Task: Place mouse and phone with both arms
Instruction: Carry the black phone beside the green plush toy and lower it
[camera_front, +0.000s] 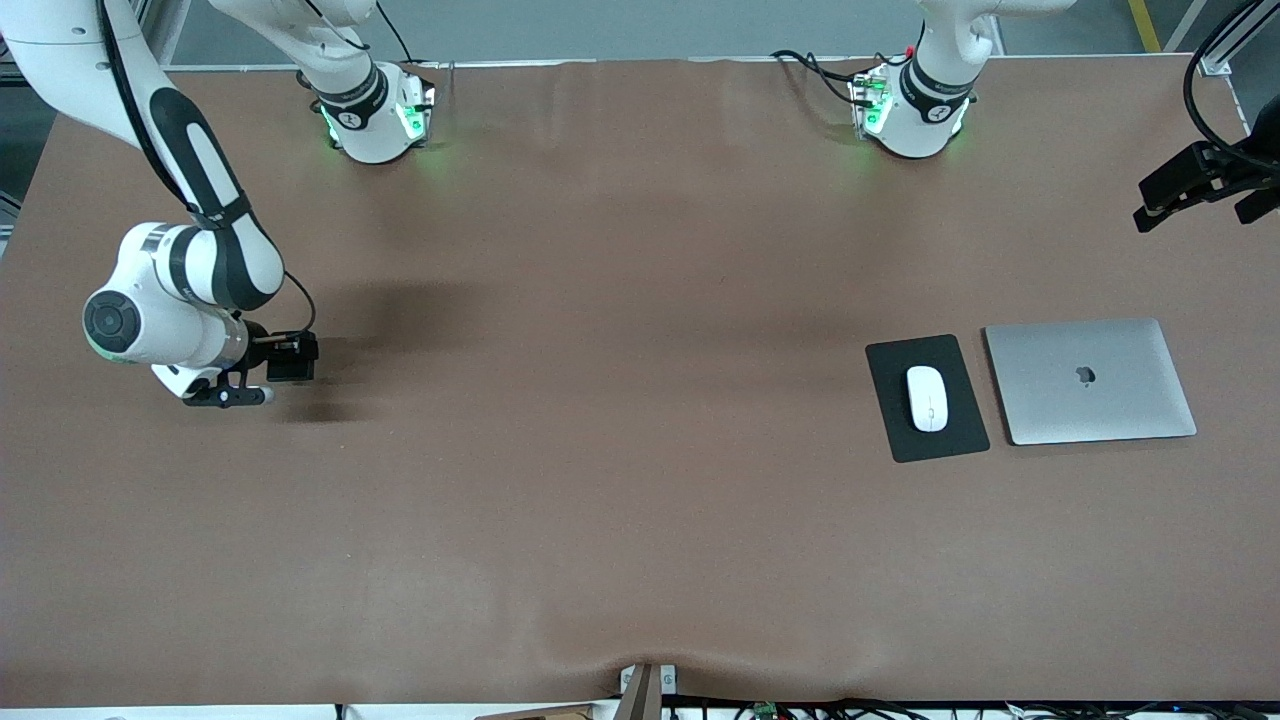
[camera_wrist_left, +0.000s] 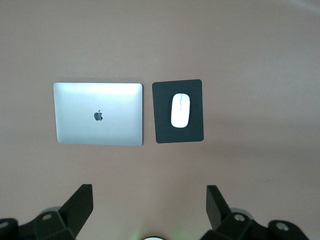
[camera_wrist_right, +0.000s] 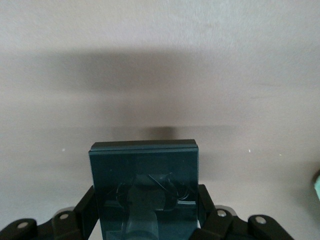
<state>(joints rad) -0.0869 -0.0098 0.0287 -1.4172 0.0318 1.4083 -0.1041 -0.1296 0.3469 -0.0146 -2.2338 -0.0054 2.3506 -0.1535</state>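
The mouse (camera_front: 927, 398) lies on the black mouse pad (camera_front: 926, 432), roughly at its middle, toward the left arm's end of the table. Just beside the pad, apart from it by a thin strip of bare table, sits a closed silver laptop (camera_front: 1090, 381) (logo up). Nothing else stands near them on the brown table (camera_front: 620, 480).

The phone (camera_wrist_right: 145, 187) is off the table, clamped between the closed fingers (camera_wrist_right: 204, 200) of the right gripper (camera_front: 290, 357) above the right arm's end of the table; a shadow falls on the surface beside it. From the front it shows only as a small dark block, its outline hard to separate from the gripper.

The left gripper (camera_wrist_left: 149, 207) hangs high with its fingers (camera_wrist_left: 82, 200) spread wide apart, looking down on mouse, pad and laptop; in the front view it is cut off at the frame's edge.
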